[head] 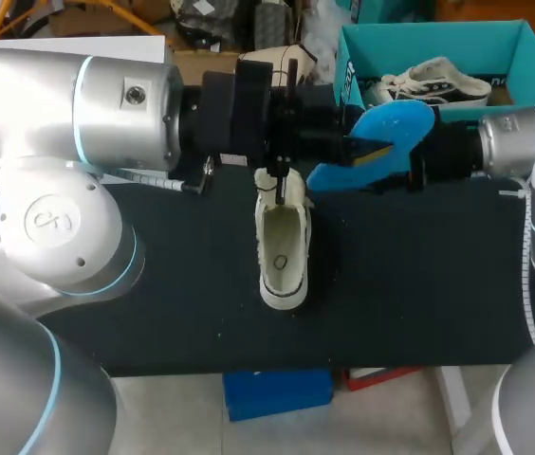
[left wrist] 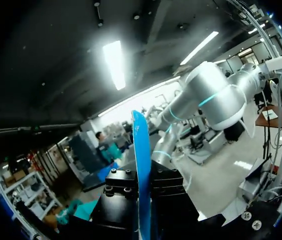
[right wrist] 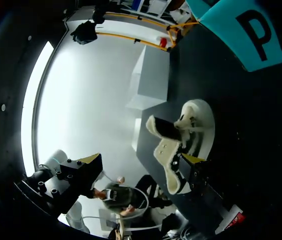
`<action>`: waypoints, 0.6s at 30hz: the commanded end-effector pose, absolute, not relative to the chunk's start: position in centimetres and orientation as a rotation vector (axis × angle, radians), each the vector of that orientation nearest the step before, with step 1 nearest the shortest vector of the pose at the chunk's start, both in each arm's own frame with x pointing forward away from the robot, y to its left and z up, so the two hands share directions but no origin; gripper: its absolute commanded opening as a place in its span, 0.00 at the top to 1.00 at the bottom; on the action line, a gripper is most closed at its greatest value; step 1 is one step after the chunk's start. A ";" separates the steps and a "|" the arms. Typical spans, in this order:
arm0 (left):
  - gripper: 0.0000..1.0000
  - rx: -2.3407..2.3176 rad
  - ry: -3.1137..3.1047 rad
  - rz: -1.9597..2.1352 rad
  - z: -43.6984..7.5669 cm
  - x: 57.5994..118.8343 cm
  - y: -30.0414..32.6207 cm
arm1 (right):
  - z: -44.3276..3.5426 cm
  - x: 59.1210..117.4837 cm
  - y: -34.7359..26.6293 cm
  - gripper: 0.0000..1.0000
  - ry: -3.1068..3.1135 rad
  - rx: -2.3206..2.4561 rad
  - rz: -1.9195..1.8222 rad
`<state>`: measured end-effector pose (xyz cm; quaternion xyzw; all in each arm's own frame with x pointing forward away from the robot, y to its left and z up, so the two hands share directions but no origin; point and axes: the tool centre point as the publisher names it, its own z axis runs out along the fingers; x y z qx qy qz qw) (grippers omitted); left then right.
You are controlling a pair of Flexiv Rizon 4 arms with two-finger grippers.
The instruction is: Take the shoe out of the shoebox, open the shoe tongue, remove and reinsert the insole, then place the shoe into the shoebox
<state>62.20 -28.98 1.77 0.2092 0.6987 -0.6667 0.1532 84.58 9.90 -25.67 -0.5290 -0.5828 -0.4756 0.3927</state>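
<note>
Holding the blue insole (head: 381,128) clenched in the left jaws, pinched flat across its two faces, so that it shows edge-on between them from the left wrist. Keeping it raised well above the table (head: 419,284), most of its length reaching out ahead of the left jaws toward the right jaws, probably to keep it clear of the shoe while it is lined up for going back in.

Leaving the right jaws released, fingers (right wrist: 81,172) spread wide with nothing between them, well below the insole. Likely kept free to brace the shoe or take over the insole.

Resting the white shoe (head: 282,246) upright on its sole on the table, below the left jaws and ahead of the right jaws, opening upward, which suits feeding the insole in from above. Cannot tell how far back the tongue is pulled.

Leaving the teal shoebox (head: 438,38) open beyond the right jaws, a second shoe (head: 438,81) inside.

Judging from this, about midway: insole out, reinsertion and boxing not yet done. Calling next for a toe-first tilt into the opening. Risking a buckle of the thin sheet against the collar, or a tipped shoe if unbraced.
</note>
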 end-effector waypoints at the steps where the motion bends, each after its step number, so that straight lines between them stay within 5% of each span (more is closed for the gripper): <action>1: 1.00 0.870 1.896 -1.477 2.4 62.2 -29.1 | -25.7 84.6 10.0 0.00 -1.479 -1.344 -1.209; 18: 1.00 1.156 1.533 -1.236 -1.9 57.5 -27.8 | -25.7 84.6 10.0 0.00 -1.479 -1.344 -1.209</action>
